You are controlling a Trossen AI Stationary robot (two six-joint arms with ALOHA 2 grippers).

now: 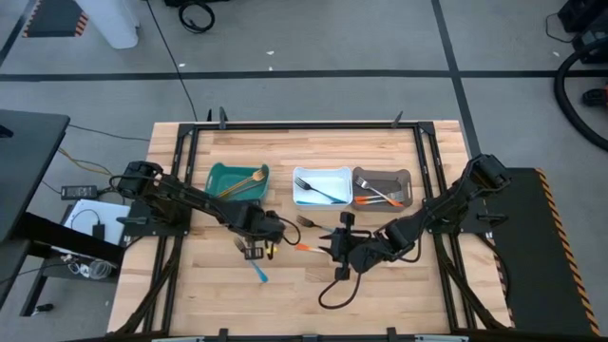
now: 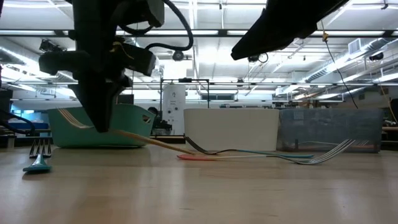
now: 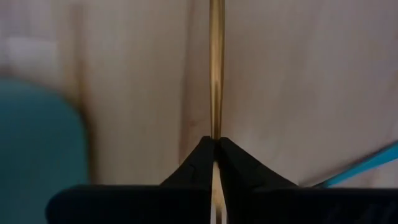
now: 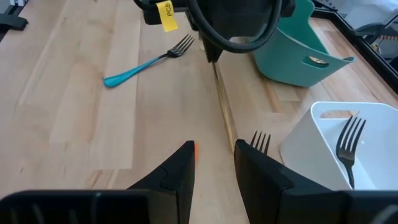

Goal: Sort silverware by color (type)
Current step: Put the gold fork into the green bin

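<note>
My left gripper (image 3: 216, 144) is closed on the thin gold metal fork (image 4: 224, 106).
I pinch only its neck, so it may swing or slip before the teal plastic bin (image 1: 226, 177).

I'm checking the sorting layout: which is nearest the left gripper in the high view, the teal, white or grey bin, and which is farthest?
From the left gripper:
1. Teal bin, just beyond it at the left of the row.
2. White bin, in the middle.
3. Grey bin, at the right end, farthest.
</note>
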